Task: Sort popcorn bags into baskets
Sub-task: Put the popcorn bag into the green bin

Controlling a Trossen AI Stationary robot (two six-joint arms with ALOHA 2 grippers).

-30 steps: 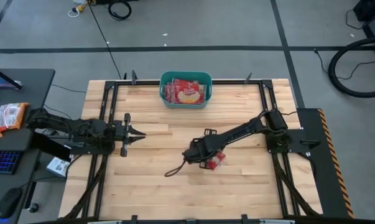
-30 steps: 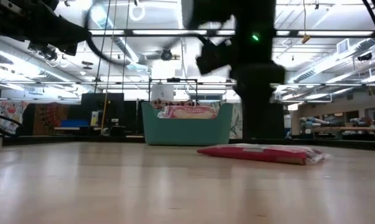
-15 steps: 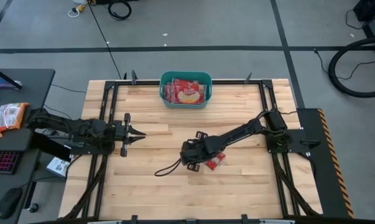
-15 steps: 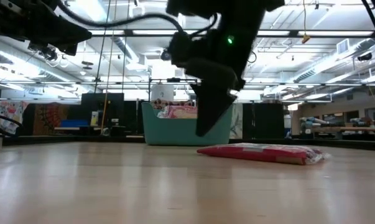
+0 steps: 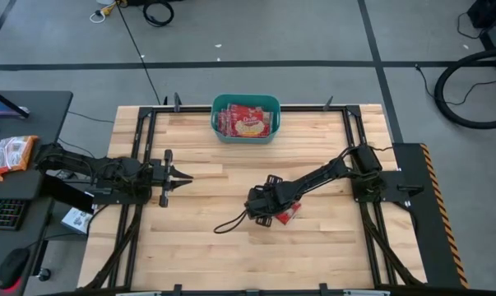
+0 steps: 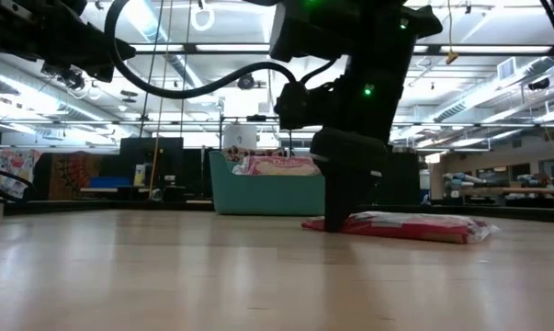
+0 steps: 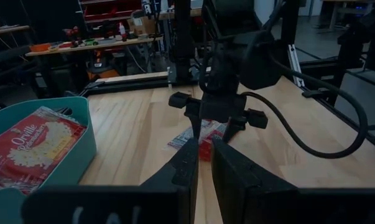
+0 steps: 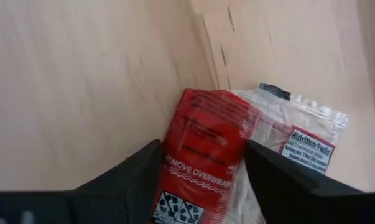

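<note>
One red popcorn bag [image 5: 290, 215] lies flat on the table right of centre; it also shows in the low view [image 6: 414, 227]. My right gripper [image 8: 203, 186] is open and points down over that bag's end toward the table's left. One finger stands on each side of the red packet [image 8: 206, 140]. In the low view its fingers [image 6: 339, 216] reach down to the table there. The teal basket [image 5: 245, 134] stands at the far edge with several red bags [image 5: 246, 122] lying in it. My left gripper [image 5: 186, 177] is shut and hovers left of centre. My right gripper's open fingers [image 8: 128, 174] straddle the end of the bag [image 8: 193, 180] nearest the table's left, coming from above and pointing down. The bag lies flat on the table. Whether the fingers touch it, I cannot tell.
A dark cable loop [image 5: 231, 222] from the right arm hangs in the air above the table. Black frame rails [image 5: 141, 156] run along the table's sides. Orange-white packets [image 5: 9, 152] lie on the desk beyond the left edge. Bare wood spreads between bag and basket.
My right gripper has swung a little toward the table's left while tipped, then come back toward the bag and dropped from just above the table until its fingers reach the table at the bag's end. The left arm has kept still.
</note>
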